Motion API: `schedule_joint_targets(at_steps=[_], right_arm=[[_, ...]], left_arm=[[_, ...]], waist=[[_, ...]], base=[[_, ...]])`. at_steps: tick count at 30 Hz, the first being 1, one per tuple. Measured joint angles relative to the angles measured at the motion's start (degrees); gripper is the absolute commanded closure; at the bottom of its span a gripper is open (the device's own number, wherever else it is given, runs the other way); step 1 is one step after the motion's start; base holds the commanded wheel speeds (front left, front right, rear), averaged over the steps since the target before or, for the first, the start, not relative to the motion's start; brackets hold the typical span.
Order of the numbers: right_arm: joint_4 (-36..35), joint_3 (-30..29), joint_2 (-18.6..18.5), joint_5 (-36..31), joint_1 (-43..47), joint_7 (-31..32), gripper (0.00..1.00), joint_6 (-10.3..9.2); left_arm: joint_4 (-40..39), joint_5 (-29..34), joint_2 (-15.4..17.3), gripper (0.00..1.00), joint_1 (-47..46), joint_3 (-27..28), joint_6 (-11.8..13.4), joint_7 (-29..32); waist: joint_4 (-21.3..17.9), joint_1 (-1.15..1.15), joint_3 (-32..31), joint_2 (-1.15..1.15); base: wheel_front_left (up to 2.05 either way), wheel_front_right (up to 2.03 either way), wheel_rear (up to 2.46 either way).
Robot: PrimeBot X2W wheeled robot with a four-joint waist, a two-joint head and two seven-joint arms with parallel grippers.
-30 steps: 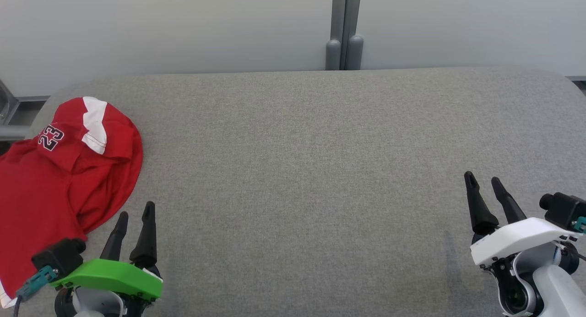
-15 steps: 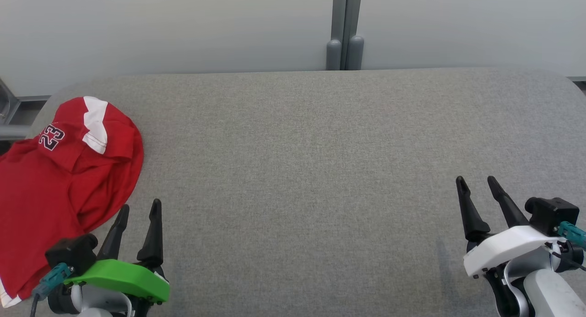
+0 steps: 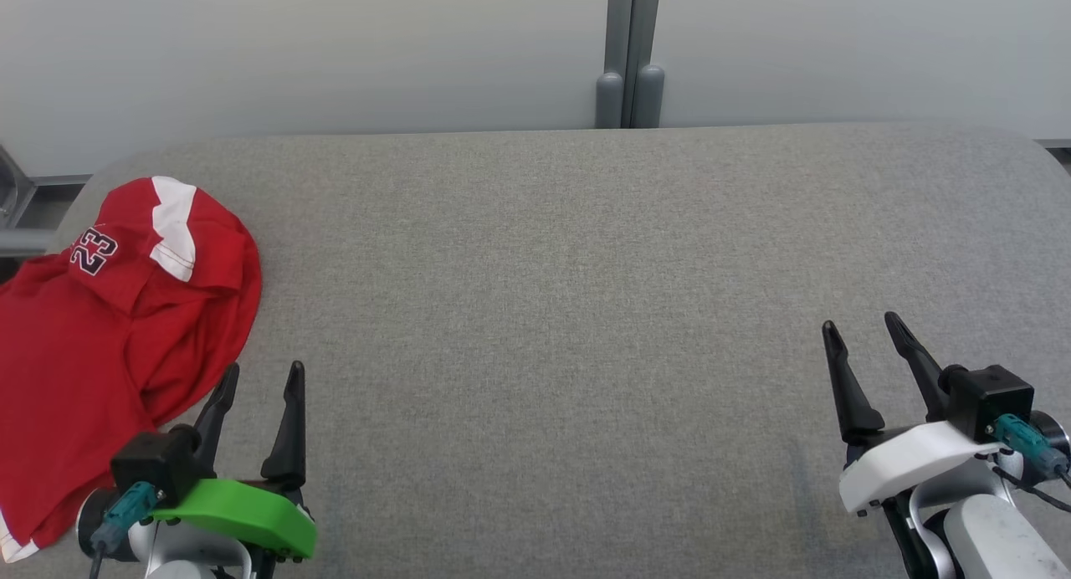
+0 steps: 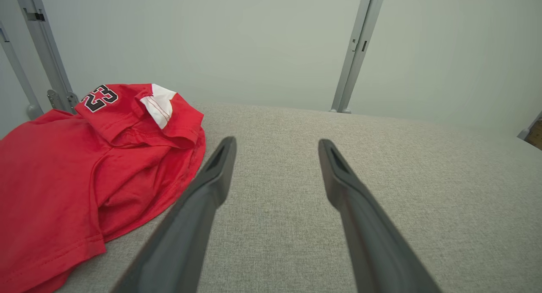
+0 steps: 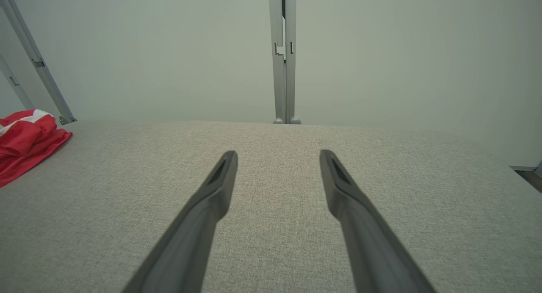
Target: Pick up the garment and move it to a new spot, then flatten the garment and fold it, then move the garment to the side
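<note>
The garment (image 3: 100,328) is a red shirt with a white patch and a black "23", lying crumpled at the left end of the grey table (image 3: 552,294). It hangs partly past the table's left edge. My left gripper (image 3: 261,371) stands open just right of the shirt's lower hem, with nothing between its fingers. The left wrist view has the garment (image 4: 80,166) to the left of the open left gripper (image 4: 276,144). Far to the right, my right gripper (image 3: 862,326) is open over bare table. In the right wrist view the open right gripper (image 5: 277,154) points at the back wall, the garment (image 5: 23,136) at the far left.
A pale wall with a grey post (image 3: 629,56) runs behind the table. A metal frame piece (image 3: 12,202) stands at the far left beside the shirt. The table's back corners are rounded.
My left gripper has shifted a little right and its wrist has turned. The right gripper has drifted slightly left. The garment has not moved.
</note>
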Motion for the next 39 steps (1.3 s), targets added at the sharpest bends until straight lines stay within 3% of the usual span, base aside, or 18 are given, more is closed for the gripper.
schedule_joint_targets(at_steps=[10,39], right_arm=[[-0.6,0.2,-0.5,-6.0,1.2,-2.2,0.00,-0.49],[0.2,-3.1,-0.5,-6.0,2.3,-2.2,0.00,0.41]], left_arm=[[0.4,6.6,0.1,0.00,0.2,-0.3,-0.5,-1.9],[6.5,4.3,-0.9,0.00,1.8,3.8,-2.0,-1.9]], waist=[[-0.1,0.00,0.1,0.00],[-0.3,0.00,0.3,0.00]], base=[[0.00,0.00,0.00],[0.00,0.00,0.00]])
